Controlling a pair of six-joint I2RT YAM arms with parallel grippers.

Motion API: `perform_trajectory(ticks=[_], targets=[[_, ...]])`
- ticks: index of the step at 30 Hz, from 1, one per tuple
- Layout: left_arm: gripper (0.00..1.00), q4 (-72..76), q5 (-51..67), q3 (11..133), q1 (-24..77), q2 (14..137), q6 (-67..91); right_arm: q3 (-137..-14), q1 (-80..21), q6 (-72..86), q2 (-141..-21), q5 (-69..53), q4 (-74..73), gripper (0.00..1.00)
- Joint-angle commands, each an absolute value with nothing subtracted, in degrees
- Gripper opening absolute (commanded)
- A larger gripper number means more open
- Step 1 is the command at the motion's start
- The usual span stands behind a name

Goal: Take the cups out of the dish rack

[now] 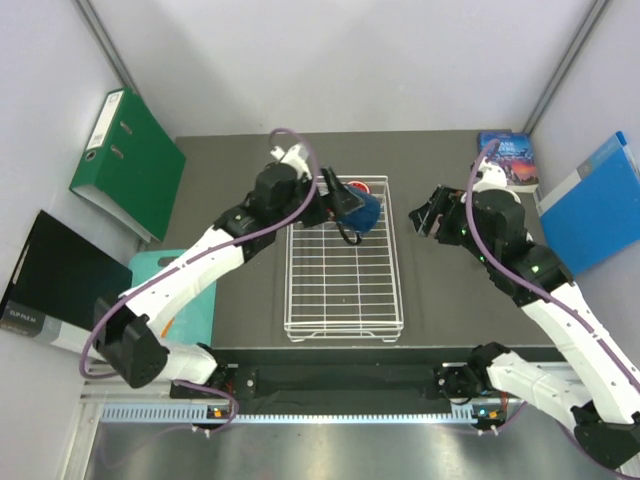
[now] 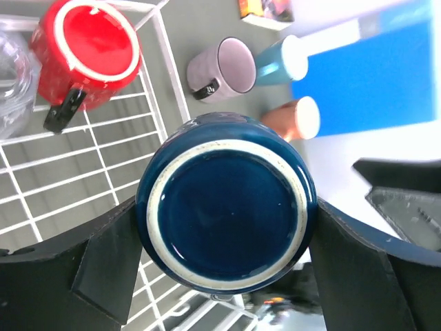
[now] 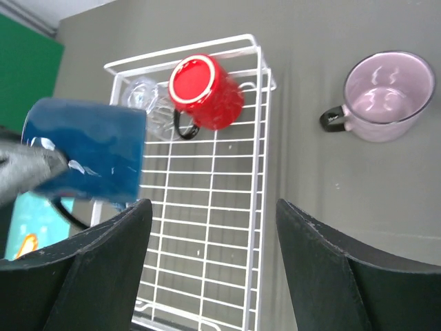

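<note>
My left gripper (image 1: 352, 210) is shut on the dark blue mug (image 1: 366, 212) and holds it tilted above the far end of the white dish rack (image 1: 340, 325). In the left wrist view the mug's base (image 2: 226, 207) sits between both fingers. A red mug (image 2: 86, 48) and a clear glass tumbler (image 2: 12, 76) lie in the rack's far end. The mauve mug (image 2: 220, 69), light blue mug (image 2: 279, 62) and salmon-orange mug (image 2: 296, 118) are on the table right of the rack. My right gripper (image 1: 425, 215) is open and empty beside the rack (image 3: 260, 138), near the mauve mug (image 3: 386, 96).
A green binder (image 1: 125, 160), a black folder (image 1: 55, 275) and a teal board (image 1: 175, 290) lie to the left. A book (image 1: 510, 158) and a blue folder (image 1: 595, 205) lie at the far right. Grey walls close in the table.
</note>
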State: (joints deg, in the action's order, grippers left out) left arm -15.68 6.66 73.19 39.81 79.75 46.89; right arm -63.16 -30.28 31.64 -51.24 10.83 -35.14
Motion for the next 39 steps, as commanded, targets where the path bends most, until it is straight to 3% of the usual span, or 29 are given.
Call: perform_trajectory(ticks=[1,2,7,15,26,39], targets=[[0.00,12.52,23.78,60.60,34.02,76.21,63.43,-60.56,-30.94,33.40,-47.29,6.25,-28.31,0.72],[0.00,21.53,25.73,58.73,33.23,75.51,65.81,-59.95,-30.94,33.31,-46.85,5.54,-27.26,0.72],[0.00,38.65,33.12,54.14,30.68,76.37,78.03,-58.36,-30.94,32.61,-44.74,0.36,-23.65,0.70],[0.00,67.64,35.15,50.89,30.32,83.05,96.30,-54.41,-30.94,34.19,-42.19,-9.84,-16.00,0.69],[0.00,71.81,36.91,49.57,30.23,84.73,99.93,-55.37,-30.94,33.93,-41.22,-10.72,-11.61,0.69],[0.00,71.72,38.93,48.08,30.50,81.56,100.81,-57.83,-30.85,33.14,-50.53,-10.55,-6.07,0.68]])
